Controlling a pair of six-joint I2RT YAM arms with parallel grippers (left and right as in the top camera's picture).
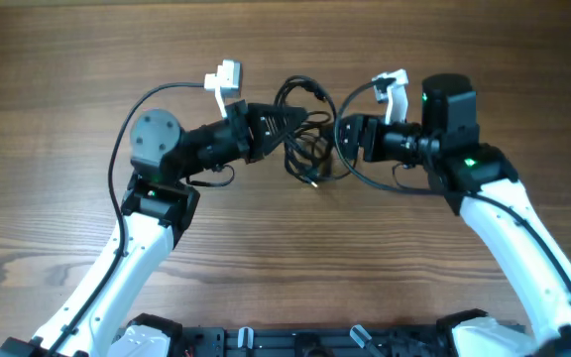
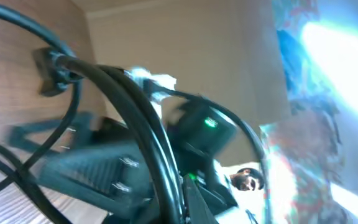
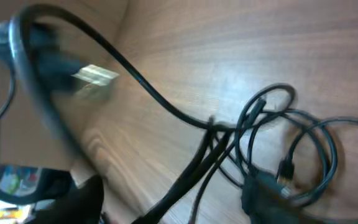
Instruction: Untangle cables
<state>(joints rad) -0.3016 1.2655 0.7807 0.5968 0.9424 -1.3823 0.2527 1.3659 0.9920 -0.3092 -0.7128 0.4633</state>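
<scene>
Cables are crossing close to the left wrist lens, and the left end effector is closed on them. They are hanging tangled from it between both arms. The right end effector is not gripping yet.

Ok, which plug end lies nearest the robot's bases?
The plug end poking out at the near edge of the tangle; the other plug sits on the far loop.

A brown wood-grain table meets a beige wall under bright bluish glare.
</scene>
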